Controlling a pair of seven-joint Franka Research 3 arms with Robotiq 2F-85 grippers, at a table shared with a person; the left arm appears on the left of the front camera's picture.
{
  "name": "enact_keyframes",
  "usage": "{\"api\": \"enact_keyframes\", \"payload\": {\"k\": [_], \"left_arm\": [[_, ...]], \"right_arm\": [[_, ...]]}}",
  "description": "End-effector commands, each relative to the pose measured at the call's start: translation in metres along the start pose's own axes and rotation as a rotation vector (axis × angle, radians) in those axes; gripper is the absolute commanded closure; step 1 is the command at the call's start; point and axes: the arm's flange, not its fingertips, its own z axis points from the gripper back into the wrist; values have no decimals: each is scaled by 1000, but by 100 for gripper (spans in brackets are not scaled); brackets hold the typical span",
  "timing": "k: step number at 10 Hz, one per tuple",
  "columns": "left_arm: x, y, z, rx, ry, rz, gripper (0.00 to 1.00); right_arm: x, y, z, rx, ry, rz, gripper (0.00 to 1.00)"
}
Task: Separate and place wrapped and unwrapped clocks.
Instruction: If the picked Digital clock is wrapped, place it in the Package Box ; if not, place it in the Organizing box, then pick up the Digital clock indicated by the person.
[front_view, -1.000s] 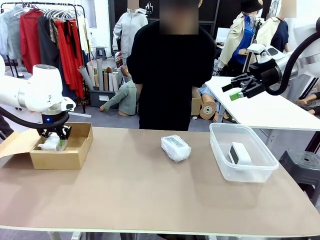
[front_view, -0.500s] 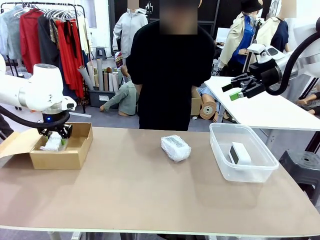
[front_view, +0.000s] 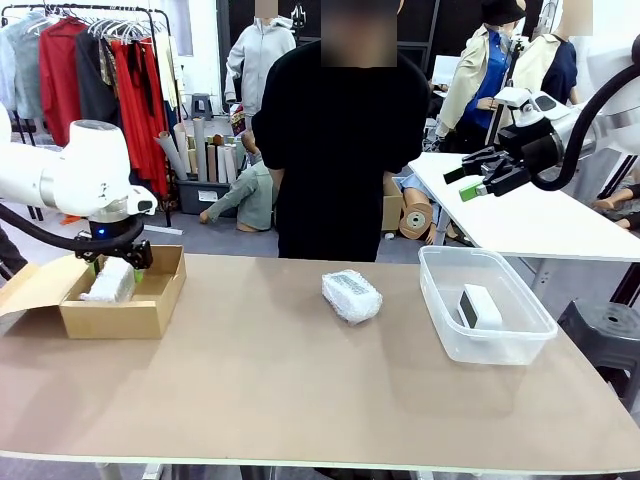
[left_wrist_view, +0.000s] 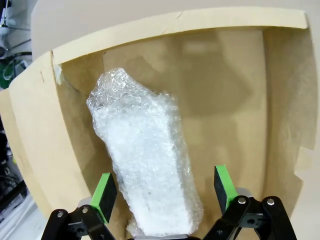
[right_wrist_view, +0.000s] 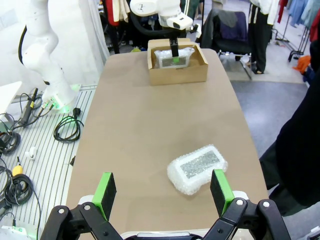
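Note:
A long wrapped clock (left_wrist_view: 145, 155) in crinkly film lies inside the cardboard box (left_wrist_view: 225, 75). My left gripper (left_wrist_view: 164, 192) hangs open just above its near end, green pads either side and clear of it. From the front, that gripper (front_view: 112, 266) hovers over the box (front_view: 130, 318) and the bundle (front_view: 108, 283). A squat wrapped clock (front_view: 351, 296) rests mid-table, also under the right wrist camera (right_wrist_view: 196, 167). The bare white clock (front_view: 480, 306) sits in the clear plastic bin (front_view: 520, 345). Raised at the right, my right gripper (front_view: 470, 180) is open and holds nothing.
A person in black (front_view: 345, 150) stands at the far edge behind the squat bundle, hands out of sight. A white side table (front_view: 540, 220) stands beyond the bin. Bare brown tabletop (front_view: 280, 390) stretches between box and bin.
My left gripper has opened, let go of the long wrapped clock in the box, and lifted slightly. The right arm has stayed still.

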Motion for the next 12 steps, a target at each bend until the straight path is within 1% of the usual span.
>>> {"api": "enact_keyframes", "payload": {"k": [1, 3, 5, 6, 12], "left_arm": [[-10, -8, 17, -24, -12, -24, 0], [-14, -10, 32, -17, -34, -9, 0], [-17, -12, 40, -31, -33, 24, 0], [-6, -13, 35, -11, -41, -13, 0], [-6, -13, 35, -11, -41, -13, 0]], "right_arm": [[1, 0, 0, -2, 3, 3, 0], [1, 0, 0, -2, 3, 3, 0], [1, 0, 0, -2, 3, 3, 0], [1, 0, 0, -2, 3, 3, 0], [1, 0, 0, -2, 3, 3, 0]]}}
